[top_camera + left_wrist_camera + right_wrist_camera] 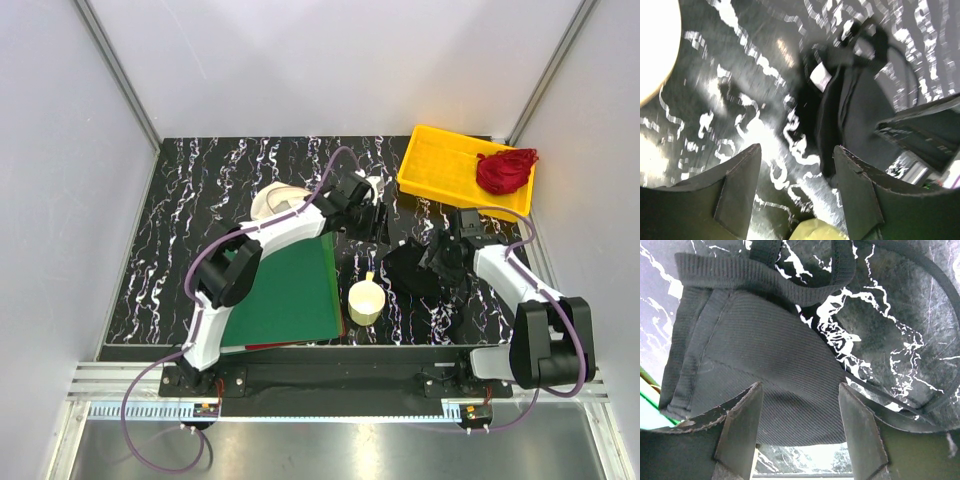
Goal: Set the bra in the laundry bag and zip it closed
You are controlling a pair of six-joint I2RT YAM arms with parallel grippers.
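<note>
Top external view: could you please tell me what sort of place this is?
Probably a lab robot test cell: plain white walls on aluminium framing, a black marbled table, and a metal mounting rail along its near edge.

The bra (pixel 765 350) is matt black cloth in a fine ribbed knit, with stitched seams and a coarser ribbed elastic band. Under it the table top (pixel 740 100) is a hard black surface veined in white like marble, glossy enough to throw back light. The fingers (pixel 742 435) of the right gripper (pixel 800 386) are dull black with rough, chipped edges. At far right the tray (pixel 435 160) is smooth yellow plastic, and the red garment (pixel 505 170) in it is soft, crumpled cloth. The cup (pixel 365 303) looks like smooth cream plastic. The near rail (pixel 110 378) is brushed metal.
</note>
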